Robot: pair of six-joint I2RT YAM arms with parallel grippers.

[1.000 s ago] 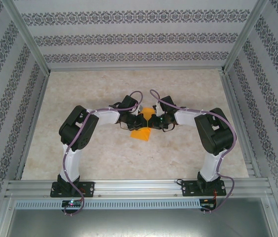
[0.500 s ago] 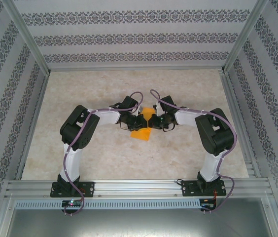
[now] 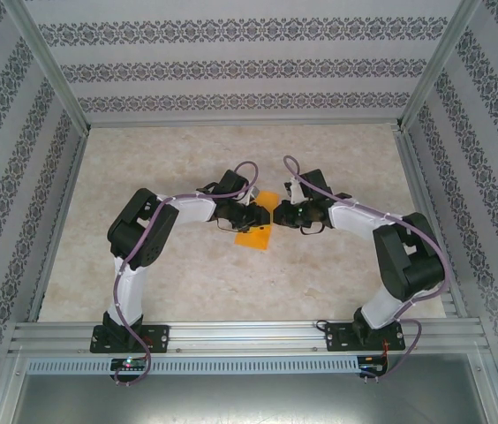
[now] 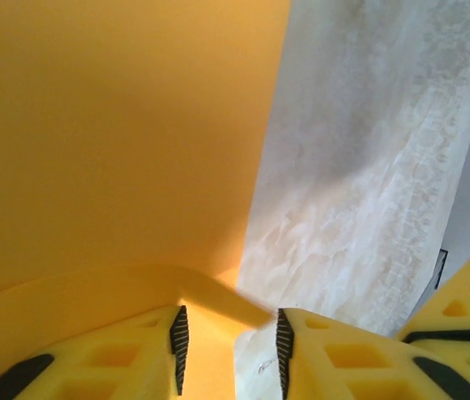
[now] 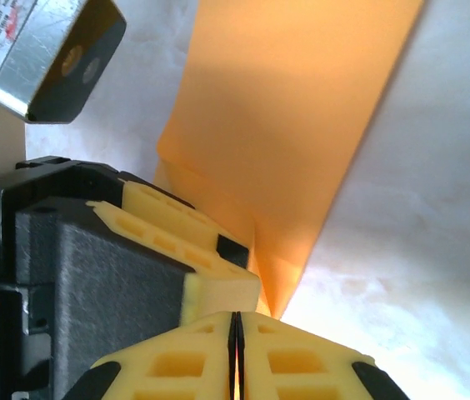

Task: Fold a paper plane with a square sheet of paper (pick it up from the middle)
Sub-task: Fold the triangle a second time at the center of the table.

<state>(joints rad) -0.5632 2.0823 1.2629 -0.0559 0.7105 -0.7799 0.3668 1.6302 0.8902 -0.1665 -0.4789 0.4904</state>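
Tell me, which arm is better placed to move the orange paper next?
Probably the left. The right pincer is shut but empty, raised clear of the orange paper, while the left pincer is open, with its jaws apart around a fold and not gripping it.

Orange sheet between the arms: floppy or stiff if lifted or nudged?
Probably floppy: the orange sheet curls up softly by the left gripper. The crease seen from the right wrist likely stiffens it lengthwise. It looks thin and light, so a nudge would probably slide or buckle it on the smooth table.
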